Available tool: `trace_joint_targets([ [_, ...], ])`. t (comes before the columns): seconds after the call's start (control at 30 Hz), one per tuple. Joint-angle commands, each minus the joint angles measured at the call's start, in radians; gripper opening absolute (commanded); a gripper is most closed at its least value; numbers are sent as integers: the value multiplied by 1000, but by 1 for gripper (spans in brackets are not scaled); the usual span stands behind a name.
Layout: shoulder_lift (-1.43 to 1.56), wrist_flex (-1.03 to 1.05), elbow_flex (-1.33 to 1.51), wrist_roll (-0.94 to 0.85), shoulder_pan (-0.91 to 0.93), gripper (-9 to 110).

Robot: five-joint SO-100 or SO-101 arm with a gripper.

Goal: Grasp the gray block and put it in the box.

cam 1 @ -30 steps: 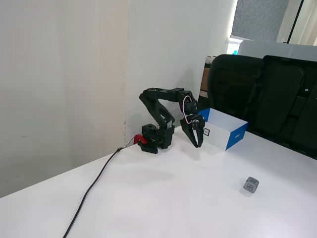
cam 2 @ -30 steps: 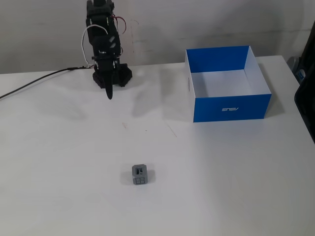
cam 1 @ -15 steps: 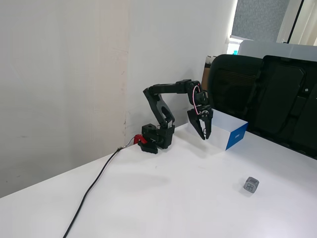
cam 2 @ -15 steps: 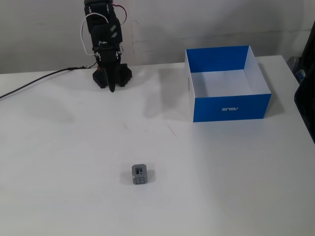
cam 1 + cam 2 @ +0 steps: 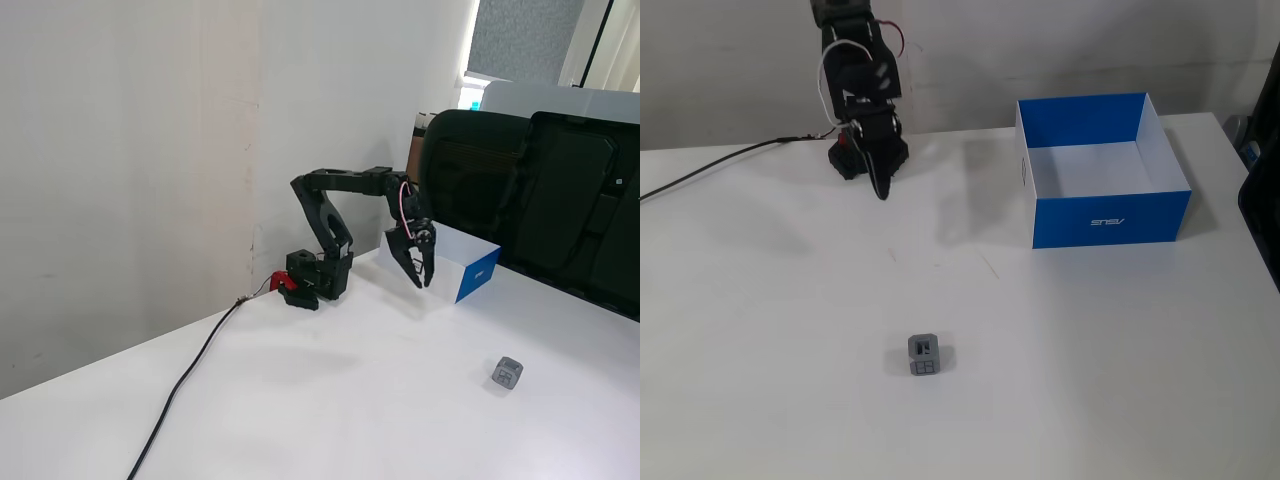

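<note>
1. In a fixed view from the side, the gray block (image 5: 508,373) lies on the white table (image 5: 330,400), well apart from the raised gripper (image 5: 421,280), whose jaws stand slightly parted and hold nothing.
2. In a fixed view from above, the gray block (image 5: 924,355) shows a lighter marked face; bare tabletop lies all round it, with the box (image 5: 1108,216) far off at upper right.
</note>
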Motion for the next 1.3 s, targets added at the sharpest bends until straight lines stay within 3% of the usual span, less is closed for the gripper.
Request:
trace_joint_targets([
  [0.0, -51, -21, -69, -14, 5, 0],
  [0.4, -219, -58, -138, -58, 14, 15],
  [1.27, -649, -46, -534, -83, -51, 17],
])
